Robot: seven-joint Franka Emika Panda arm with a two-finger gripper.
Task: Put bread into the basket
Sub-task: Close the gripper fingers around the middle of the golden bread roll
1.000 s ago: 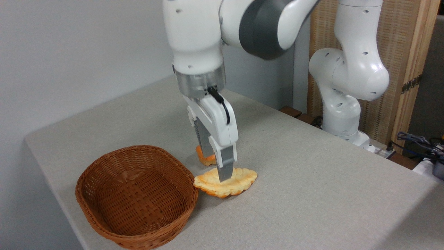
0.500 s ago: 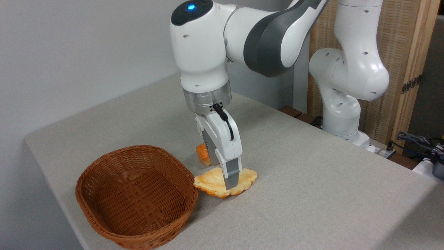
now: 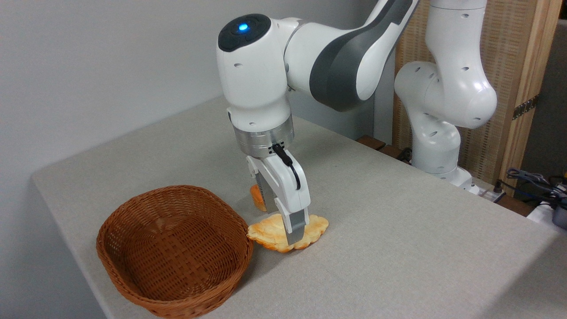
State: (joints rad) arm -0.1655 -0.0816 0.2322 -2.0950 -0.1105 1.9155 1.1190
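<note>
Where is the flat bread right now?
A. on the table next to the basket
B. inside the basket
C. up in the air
A: the bread lies on the table beside the empty basket, with the gripper down at it.

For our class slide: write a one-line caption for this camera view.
Gripper lowered over the flat bread, beside the empty wicker basket.

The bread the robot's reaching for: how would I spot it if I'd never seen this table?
Find the big brown wicker basket at the near left of the grey table. Just right of its rim lies the bread, flat on the table under the white gripper. It is pale golden, flat and scallop-edged, unlike the small orange-brown bun behind the gripper.
</note>
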